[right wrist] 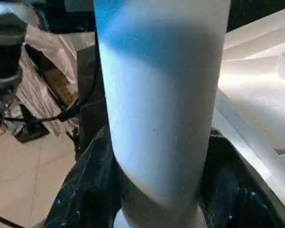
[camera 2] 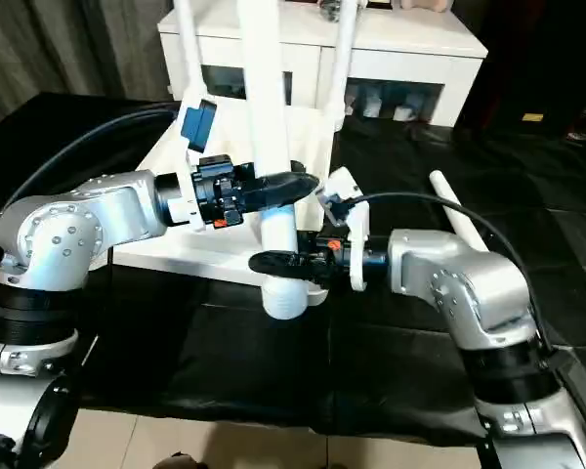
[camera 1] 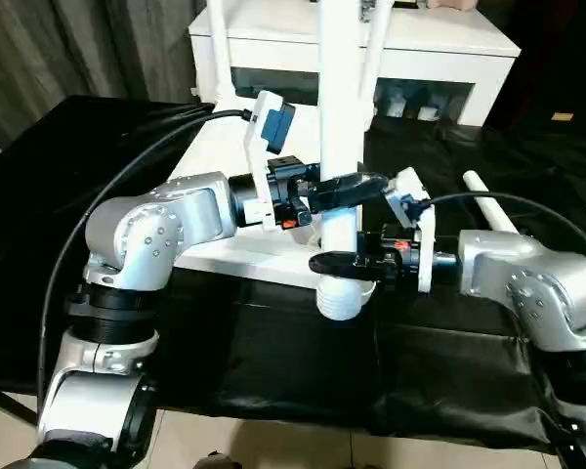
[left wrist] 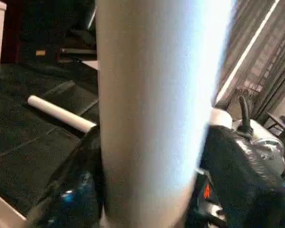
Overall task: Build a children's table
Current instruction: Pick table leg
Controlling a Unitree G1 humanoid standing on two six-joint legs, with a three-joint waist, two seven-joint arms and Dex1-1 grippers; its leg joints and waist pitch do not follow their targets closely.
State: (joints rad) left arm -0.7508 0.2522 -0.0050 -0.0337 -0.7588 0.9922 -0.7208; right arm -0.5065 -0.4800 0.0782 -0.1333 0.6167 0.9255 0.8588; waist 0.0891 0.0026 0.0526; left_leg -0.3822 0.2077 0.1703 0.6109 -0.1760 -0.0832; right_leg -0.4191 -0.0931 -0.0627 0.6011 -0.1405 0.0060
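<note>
Step in hand: fitting an upright leg (camera 1: 339,117) into the near corner socket (camera 1: 346,293) of the upturned table top (camera 1: 225,249); by my reading the leg is not yet seated, its threaded foot end in plain view below the right gripper.
Landmark: the upright leg, held in the air near the near corner of the table top, with both arms meeting at it.
Table top: lies underside up on the black-covered counter (camera 1: 273,362), reaching away from the landmark leg towards the white cabinet (camera 1: 449,59).
Other legs: two thinner-looking legs (camera 1: 218,49) stand beyond the landmark leg at the far corners; one loose leg (camera 1: 488,200) lies flat on the counter, well apart to the right of the landmark leg.
Left end effector (camera 1: 347,188): fingers reach round the landmark leg above the right gripper, one on either side; the wrist view shows dark fingers (left wrist: 80,190) flanking the leg. Whether they press it or stand just clear cannot be told.
Right end effector (camera 1: 337,262): lower on the same leg, just above its foot end, its fingers (right wrist: 90,190) close against both sides; it appears clamped on the leg.
Next move calls for: the left gripper to be fully clear of the leg, leaving it in the right gripper's hold.
Risk: a tilted leg binds in the socket.
</note>
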